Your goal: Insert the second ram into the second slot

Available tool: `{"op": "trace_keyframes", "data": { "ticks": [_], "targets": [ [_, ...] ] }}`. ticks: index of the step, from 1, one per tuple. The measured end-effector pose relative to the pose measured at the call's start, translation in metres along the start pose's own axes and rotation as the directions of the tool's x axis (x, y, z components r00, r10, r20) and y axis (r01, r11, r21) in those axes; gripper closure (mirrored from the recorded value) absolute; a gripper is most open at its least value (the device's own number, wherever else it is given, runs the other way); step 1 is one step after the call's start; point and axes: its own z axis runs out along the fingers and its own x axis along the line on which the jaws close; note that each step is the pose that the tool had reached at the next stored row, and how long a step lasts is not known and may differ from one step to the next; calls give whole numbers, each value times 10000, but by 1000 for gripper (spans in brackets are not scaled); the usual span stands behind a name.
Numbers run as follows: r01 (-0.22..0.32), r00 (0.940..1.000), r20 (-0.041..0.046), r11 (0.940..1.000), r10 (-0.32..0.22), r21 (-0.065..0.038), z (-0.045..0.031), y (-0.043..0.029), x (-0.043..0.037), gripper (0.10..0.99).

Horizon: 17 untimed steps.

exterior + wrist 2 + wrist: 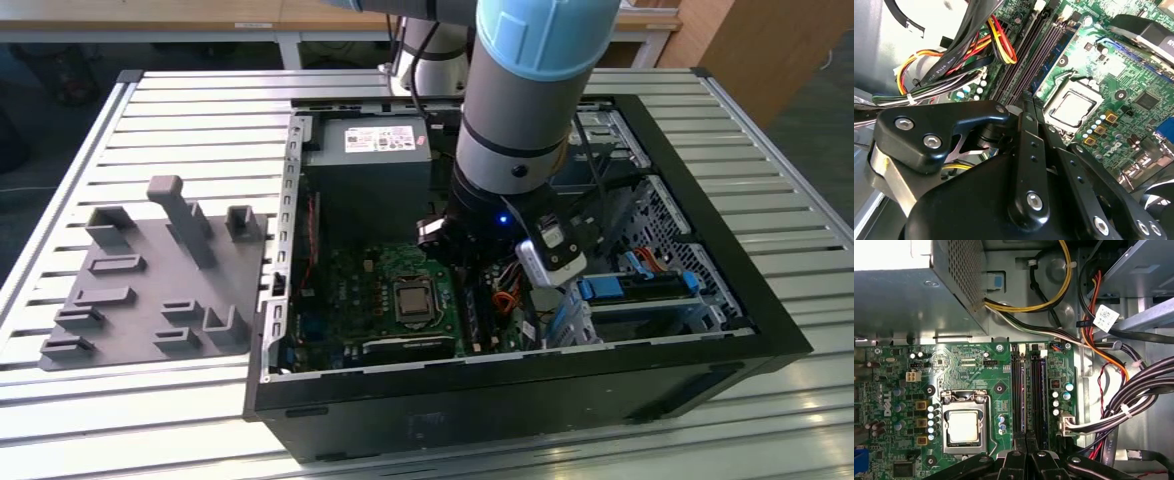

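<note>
I see the arm (534, 90) reach straight down into the open computer case (767, 335), which lies in the middle of the slatted bench (174, 100). The gripper (1026, 441) hangs low over the green board (979, 365), right at one end of the long memory slots (1036, 390). Its two fingers are pressed close together, with just a thin line between them. A thin dark blue edge runs from the fingertips along one slot. I think that is the second ram (1023, 395), standing on its edge in the slot row, but I cannot tell if the fingers pinch its top or just sit on it. Room is tight here. On one side of the slots a thick bunch of black and coloured cables (1134, 390) crowds in close by the case wall. On the other side the square chip socket (963, 426) sits near the slots with low, flat board around it, so there is more room there. The grey power box (904, 300) stands past the other end of the slots. In the exterior view the arm hides the slots, and blue drive brackets (627, 288) sit by the case wall on the exterior view's right. A grey tray with posts (147, 270) lies near the bench edge on the exterior view's left, right beside the case. In the second wrist view the black gripper links cover the near end of the slots.
</note>
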Motion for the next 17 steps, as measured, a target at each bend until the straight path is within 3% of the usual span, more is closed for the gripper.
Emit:
{"op": "trace_keyframes", "data": {
  "ticks": [14, 17],
  "targets": [
    [0, 10000, 0, 10000, 0, 0, 12, 18, -25, 973],
    [161, 9999, -8, 9999, -161, -1, 42, 24, -26, 973]
  ]
}}
